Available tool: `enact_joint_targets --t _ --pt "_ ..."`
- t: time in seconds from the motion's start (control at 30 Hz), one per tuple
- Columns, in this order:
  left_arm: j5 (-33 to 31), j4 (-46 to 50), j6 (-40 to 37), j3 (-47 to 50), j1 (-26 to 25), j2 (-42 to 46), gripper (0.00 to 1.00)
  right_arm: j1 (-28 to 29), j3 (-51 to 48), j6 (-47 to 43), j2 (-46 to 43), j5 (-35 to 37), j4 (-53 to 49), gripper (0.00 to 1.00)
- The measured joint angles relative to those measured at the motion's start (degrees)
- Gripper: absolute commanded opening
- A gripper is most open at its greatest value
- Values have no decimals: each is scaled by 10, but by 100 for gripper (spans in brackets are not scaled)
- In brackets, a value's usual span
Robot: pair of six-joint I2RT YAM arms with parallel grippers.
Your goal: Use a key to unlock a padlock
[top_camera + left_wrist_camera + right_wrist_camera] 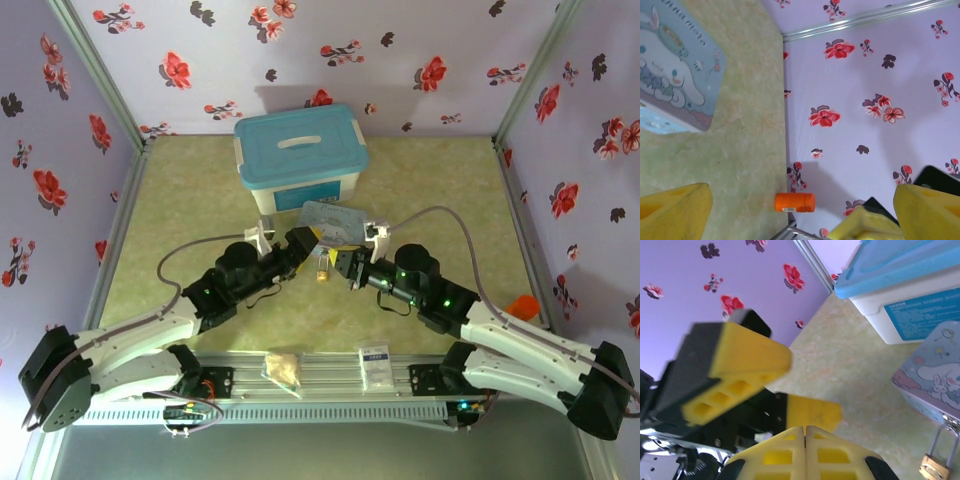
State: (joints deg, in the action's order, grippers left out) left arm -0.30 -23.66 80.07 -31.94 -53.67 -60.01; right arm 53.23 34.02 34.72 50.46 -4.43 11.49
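Lower right, your padlock (933, 468) looks polished brass, its shackle (935, 442) bright metal; the cartoon tin (932, 377) smooth, printed; the storage box (900, 295) glossy plastic

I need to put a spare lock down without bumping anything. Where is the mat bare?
Bare mat lies left of the box, up to the left wall, and right of it, up to the right wall. The middle is crowded: tin, padlock, left gripper and right gripper cluster there.
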Motion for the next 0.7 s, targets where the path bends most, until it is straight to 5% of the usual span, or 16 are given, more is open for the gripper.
enact_joint_targets --t 0.43,0.7 --pt "-27 -76 75 2 -15 -20 90 8 -9 1 68 -23 101 0" --pt "-31 -77 76 2 -16 -20 66 21 -12 1 96 -32 119 0"
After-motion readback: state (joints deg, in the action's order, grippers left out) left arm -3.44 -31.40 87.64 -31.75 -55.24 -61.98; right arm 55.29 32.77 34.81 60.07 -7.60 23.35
